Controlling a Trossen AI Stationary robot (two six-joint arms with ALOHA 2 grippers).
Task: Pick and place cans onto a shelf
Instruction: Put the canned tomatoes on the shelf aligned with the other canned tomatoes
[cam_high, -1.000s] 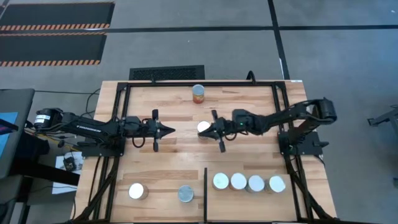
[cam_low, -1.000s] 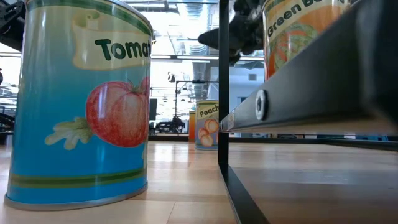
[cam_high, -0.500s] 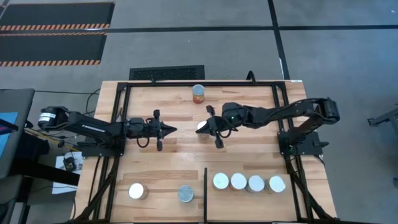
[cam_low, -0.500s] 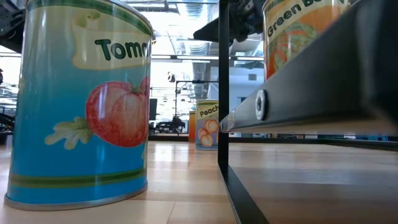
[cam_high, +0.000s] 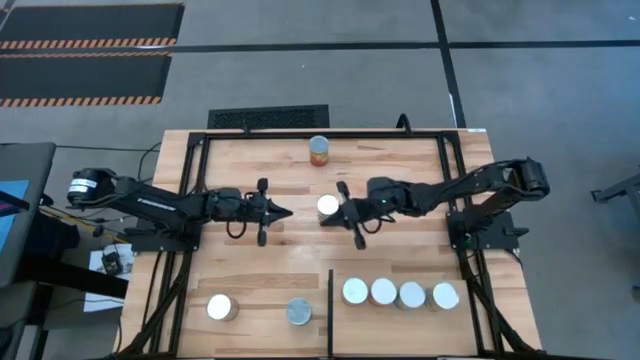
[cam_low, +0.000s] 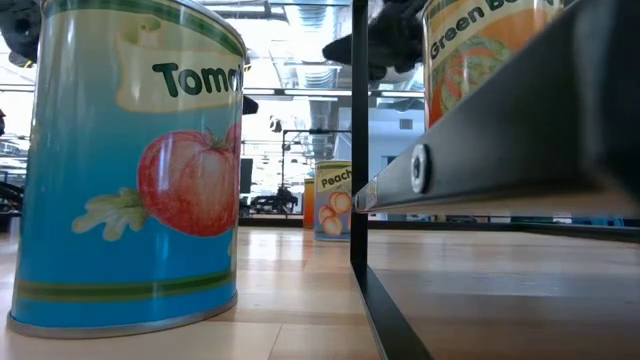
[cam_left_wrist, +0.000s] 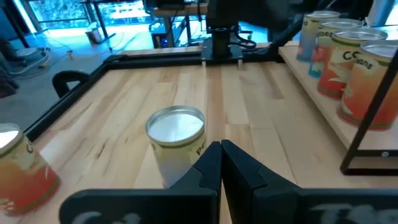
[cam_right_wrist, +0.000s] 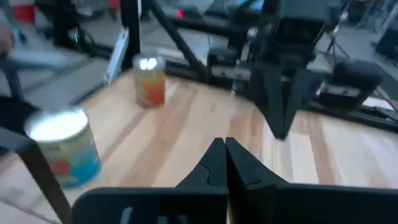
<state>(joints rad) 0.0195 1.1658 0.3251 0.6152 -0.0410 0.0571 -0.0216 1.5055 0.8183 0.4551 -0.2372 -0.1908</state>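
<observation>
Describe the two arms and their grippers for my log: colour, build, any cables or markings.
Both arms are black, slim jointed links ending in pointed fingers. The left gripper and right gripper each carry a short crossbar behind the fingers. Dark cables loop along the left arm, with white lettering on its link. A green light shows on the right arm.

Blue can (cam_low: 130, 170) reads "Toma"; orange can (cam_low: 480, 50) "Green Be".

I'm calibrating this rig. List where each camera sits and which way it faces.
High: overhead, straight down on the table; both arms, left tool, right tool.
Low: table-top height, level past the tomato can; an arm overhead.
Left wrist: faces the middle can; own shut fingers.
Right wrist: faces the left arm; own shut fingers.
Shared: high and left wrist both show the middle can.
</observation>
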